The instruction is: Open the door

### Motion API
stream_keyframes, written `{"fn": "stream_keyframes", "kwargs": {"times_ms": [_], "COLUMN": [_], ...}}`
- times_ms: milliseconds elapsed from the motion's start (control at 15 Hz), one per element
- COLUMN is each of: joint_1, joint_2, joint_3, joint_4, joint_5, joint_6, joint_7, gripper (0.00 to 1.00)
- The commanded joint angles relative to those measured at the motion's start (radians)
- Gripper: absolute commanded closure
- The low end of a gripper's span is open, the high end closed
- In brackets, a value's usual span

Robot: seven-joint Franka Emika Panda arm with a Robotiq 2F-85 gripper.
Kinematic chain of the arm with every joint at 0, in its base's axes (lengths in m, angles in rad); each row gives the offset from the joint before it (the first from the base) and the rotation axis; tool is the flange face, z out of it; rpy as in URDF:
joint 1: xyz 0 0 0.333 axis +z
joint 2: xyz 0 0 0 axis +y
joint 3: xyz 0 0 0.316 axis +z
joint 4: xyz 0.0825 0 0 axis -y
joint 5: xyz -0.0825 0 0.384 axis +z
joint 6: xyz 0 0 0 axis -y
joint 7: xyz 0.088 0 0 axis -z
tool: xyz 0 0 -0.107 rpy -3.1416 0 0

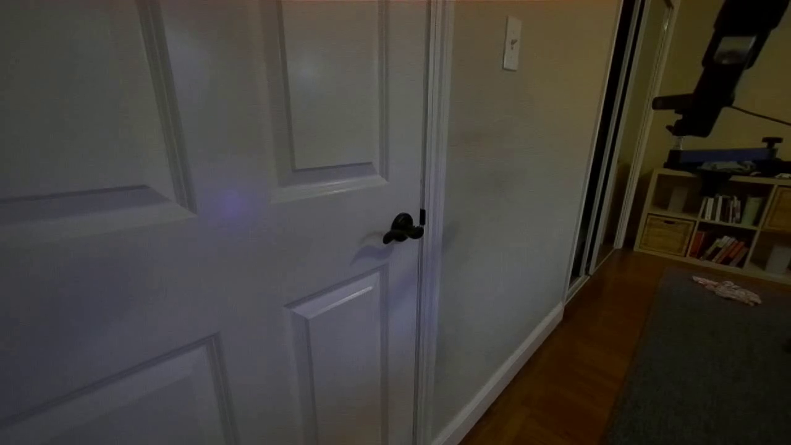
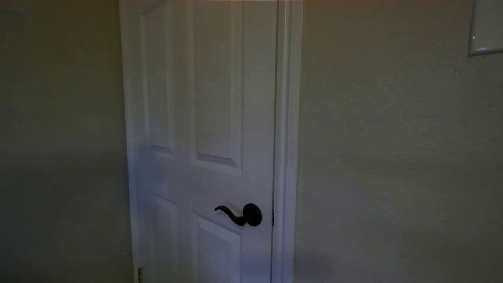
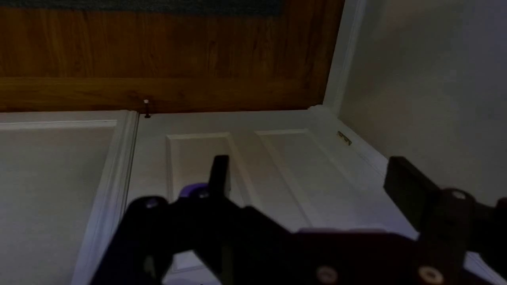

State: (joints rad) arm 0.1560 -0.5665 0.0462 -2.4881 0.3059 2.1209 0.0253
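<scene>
The white panelled door (image 1: 235,259) sits flush in its frame in both exterior views (image 2: 177,177); it looks closed. Its dark lever handle (image 1: 403,228) is at the door's right edge; in an exterior view the handle (image 2: 239,215) points left and lies about level. The wrist view is upside down, with the floor at the top. There, my gripper (image 3: 311,178) is open and empty, its two dark fingers wide apart in front of the door (image 3: 273,158). The handle is not clearly seen in the wrist view. My gripper is seen in only one exterior view.
A wall with a light switch (image 1: 511,43) adjoins the door frame (image 2: 289,137). A side wall (image 3: 427,99) meets the hinge side. A small doorstop (image 3: 147,109) is low by the door. A shelf (image 1: 704,216), a rug (image 1: 704,358) and a cloth (image 1: 729,289) lie farther off.
</scene>
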Motion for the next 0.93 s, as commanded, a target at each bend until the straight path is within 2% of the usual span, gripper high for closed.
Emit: {"fn": "stream_keyframes", "kwargs": {"times_ms": [0, 333, 600, 867], "joint_1": [-0.031, -0.106, -0.159, -0.169], "joint_2": [0.029, 0.125, 0.247, 0.38], "joint_3": [0.022, 0.068, 0.109, 0.112], "joint_4": [0.012, 0.054, 0.126, 0.196], "joint_5": [-0.024, -0.122, -0.198, -0.2], "joint_6": [0.006, 0.019, 0.026, 0.057], "joint_7": [0.042, 0.203, 0.415, 0.624], "gripper": [0.0, 0.0, 0.0, 0.0]}}
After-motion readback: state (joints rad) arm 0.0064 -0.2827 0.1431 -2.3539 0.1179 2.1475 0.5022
